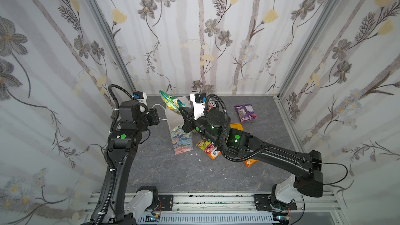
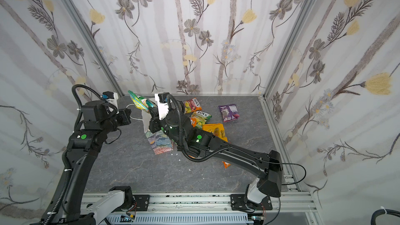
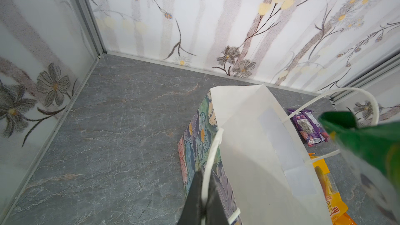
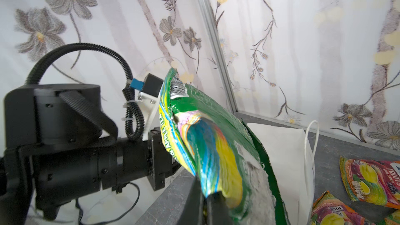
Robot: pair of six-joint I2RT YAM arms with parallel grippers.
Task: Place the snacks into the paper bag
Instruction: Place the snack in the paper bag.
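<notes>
The paper bag (image 1: 181, 140) stands open at mid-table, floral outside and white lining (image 3: 249, 148) inside. My left gripper (image 3: 204, 183) is shut on its near white cord handle (image 3: 213, 148), holding the mouth open. My right gripper (image 4: 205, 193) is shut on the lower edge of a green-yellow snack packet (image 1: 171, 103), which hangs tilted just above the bag's mouth (image 2: 140, 103). More snacks lie on the table right of the bag: a purple packet (image 2: 230, 112), two FOX'S packs (image 2: 191, 104) (image 2: 200, 119), a yellow mango pack (image 2: 215, 129) and an orange-pink pack (image 1: 208, 148). The right arm partly covers them.
Floral-papered walls close the back and both sides, with metal corner posts (image 1: 108, 35). An aluminium rail (image 1: 216, 200) carrying both arm bases runs along the front. An orange packet (image 1: 251, 162) pokes out from under the right arm. Small white scraps (image 1: 200, 160) lie by the bag.
</notes>
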